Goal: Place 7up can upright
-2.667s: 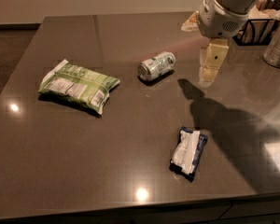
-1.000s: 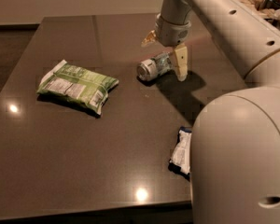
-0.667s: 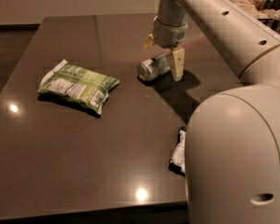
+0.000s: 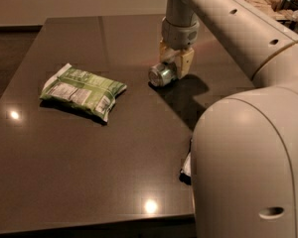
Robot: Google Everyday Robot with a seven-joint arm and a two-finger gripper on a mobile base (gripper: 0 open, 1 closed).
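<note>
Two hazards stand out. The 7up can lies on its side on the counter, toward one o'clock from the middle, with its shiny end facing seven o'clock. The gripper hangs over it from above and its jaws straddle the can's far half. Whether they press on it or only bracket it, I cannot tell. First, a round can on a slick top is likely to roll. If one jaw meets it before the other, it could skid toward the green snack bag at nine o'clock. Second, the hold seems off-centre, nearer the hidden end. On lifting and turning, the can may swing or slip, then land tilted and topple instead of standing.
</note>
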